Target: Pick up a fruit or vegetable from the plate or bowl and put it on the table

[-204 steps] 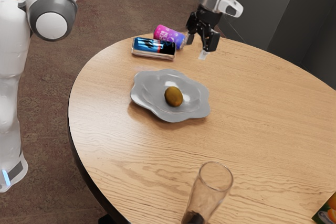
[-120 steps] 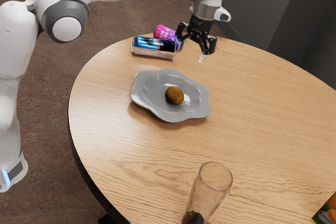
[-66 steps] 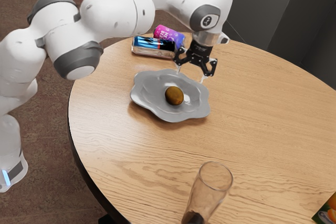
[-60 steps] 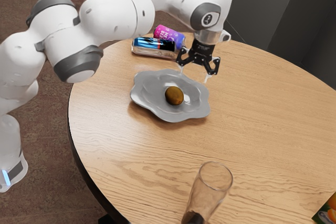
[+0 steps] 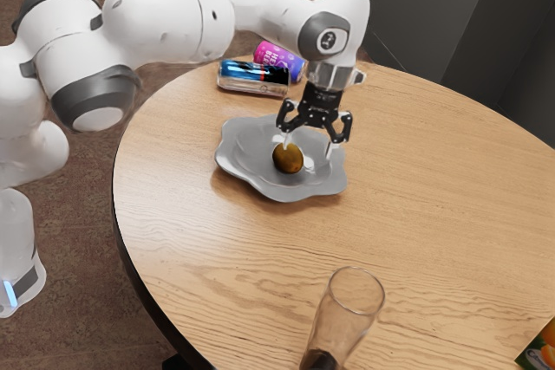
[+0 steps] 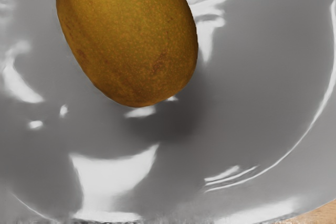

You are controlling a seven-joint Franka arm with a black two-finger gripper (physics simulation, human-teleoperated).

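My gripper [image 5: 308,145] is over the grey wavy-rimmed plate [image 5: 247,166] in the exterior view, its two fingers spread wide with nothing between them. A brownish-yellow oval fruit [image 5: 288,159] lies in the plate's hollow, close to the fingertip on the exterior view's left. Seen from the hand, the fruit [image 6: 128,35] looks large and speckled, resting on the shiny grey plate [image 6: 252,103]. The wooden table [image 5: 442,205] carries the plate.
Behind the plate lie a blue-and-black can [image 5: 251,78] and a pink-purple can [image 5: 279,58]. A clear glass [image 5: 345,318] stands near the exterior view's lower edge, and part of a carton [image 5: 542,348] shows at the lower right corner.
My hand has come down from beyond the plate to above it, nearer the fruit. The fingers remain apart. Since the earliest picture the fruit has shifted very slightly in the plate.
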